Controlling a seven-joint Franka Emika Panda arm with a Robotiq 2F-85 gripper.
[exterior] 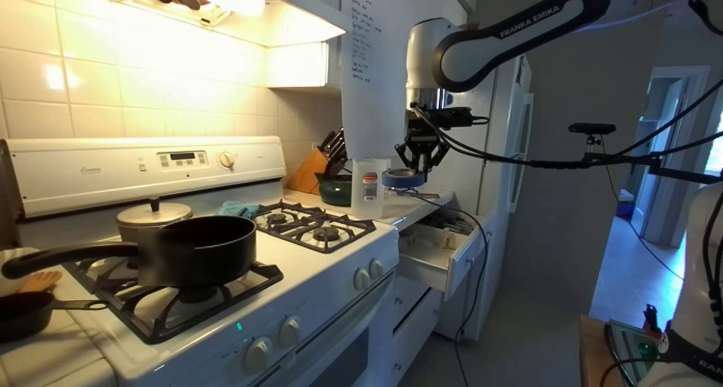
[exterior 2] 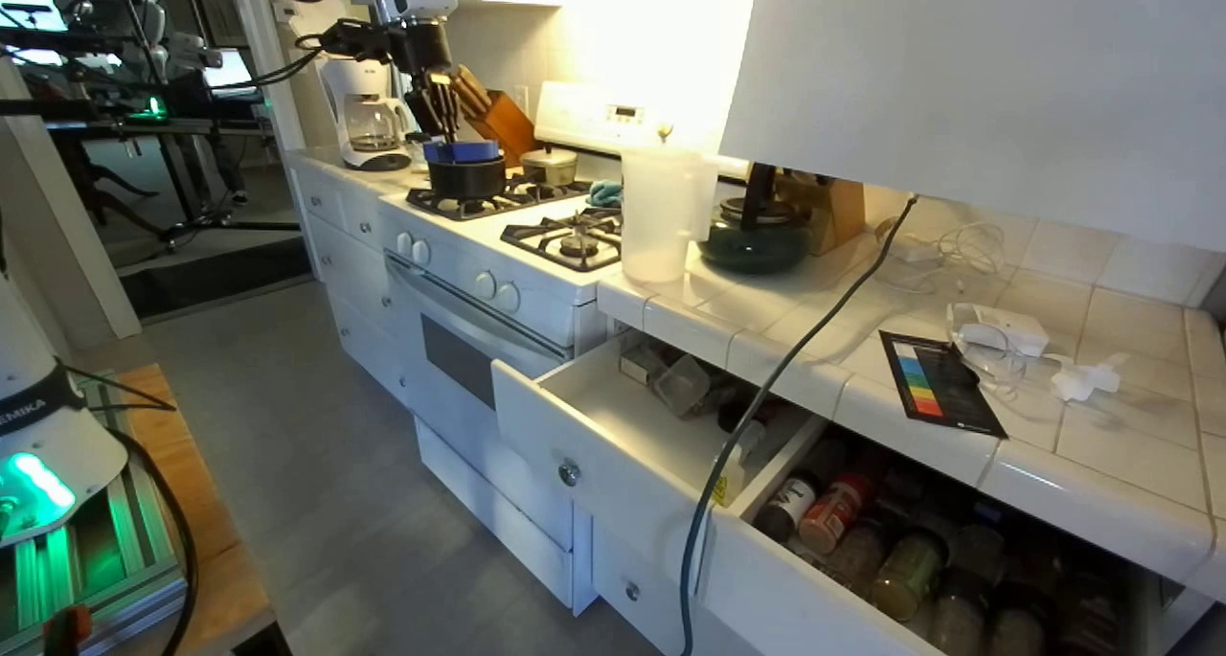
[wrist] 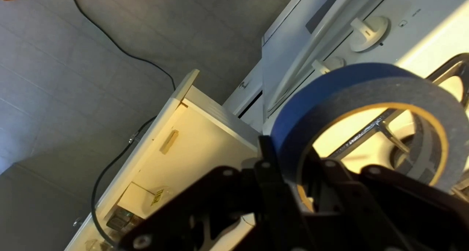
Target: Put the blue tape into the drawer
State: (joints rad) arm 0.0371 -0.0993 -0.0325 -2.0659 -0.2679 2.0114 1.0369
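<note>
1. Gripper (wrist: pixel 290 152) is clamped on the tape (exterior: pixel 403 181), one finger inside the ring, one outside. Side pinch, so the rest overhangs. May droop or twist if jolted; move smoothly.
2. Tape is in the air, roughly level, not yet in the drawer (exterior 2: pixel 627 409). Grate (wrist: pixel 361 135) shows through its hole in the wrist view; I read that as near the stove (exterior: pixel 322 288).
3. Jug (exterior 2: pixel 661 220) is on the worktop (exterior 2: pixel 747 316) beside the stove. Swing wide of it.
4. Drawer stands open. Best landing: bare floor at the stove end, in front of the tubs (exterior 2: pixel 682 383). Get the whole ring inside, below the front panel, then release gently. Lift straight up so the inner finger doesn't drag it.
5. Cable (exterior 2: pixel 795 361) drapes towards the jars (exterior 2: pixel 905 565). Snag risk; stay stove-side.
6. Arm (exterior: pixel 525 28) reaches in from upper right in an exterior view, wrist bent, gripper pointing down. Suits a top-down drop. Base (exterior 2: pixel 57 455) is well apart from the drawer.
</note>
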